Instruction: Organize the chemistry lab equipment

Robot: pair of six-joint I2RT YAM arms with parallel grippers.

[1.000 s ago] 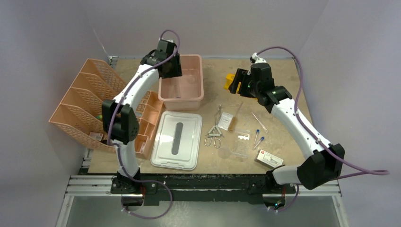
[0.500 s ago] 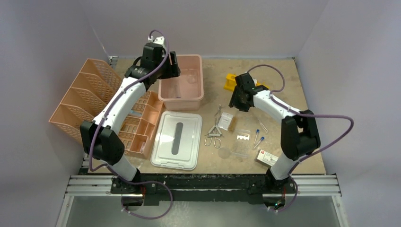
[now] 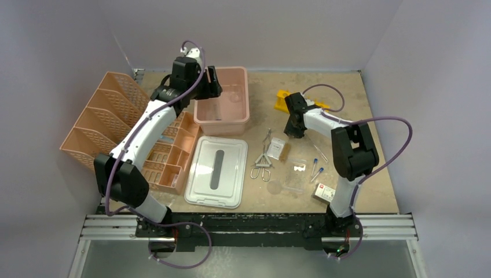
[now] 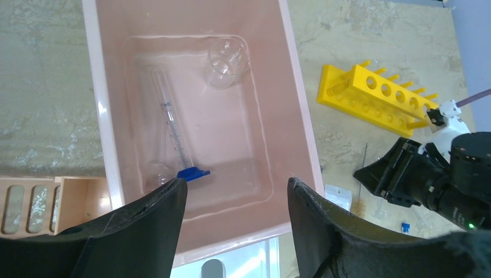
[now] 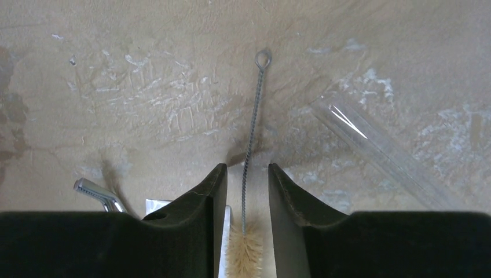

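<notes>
Your right gripper [image 5: 247, 191] sits astride the brush stem [image 5: 252, 133], unclamped (bristles nearer the palm); centre it, pinch squarely.

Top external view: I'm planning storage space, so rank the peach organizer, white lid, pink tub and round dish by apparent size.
1. peach organizer
2. white lid and pink tub, too alike to rank
3. round dish, smallest

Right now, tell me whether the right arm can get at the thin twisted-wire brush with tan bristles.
Probably yes: the right gripper straddles the wire stem of the brush, jaws open, nothing else between them; the clear glass tube lies apart.
</notes>
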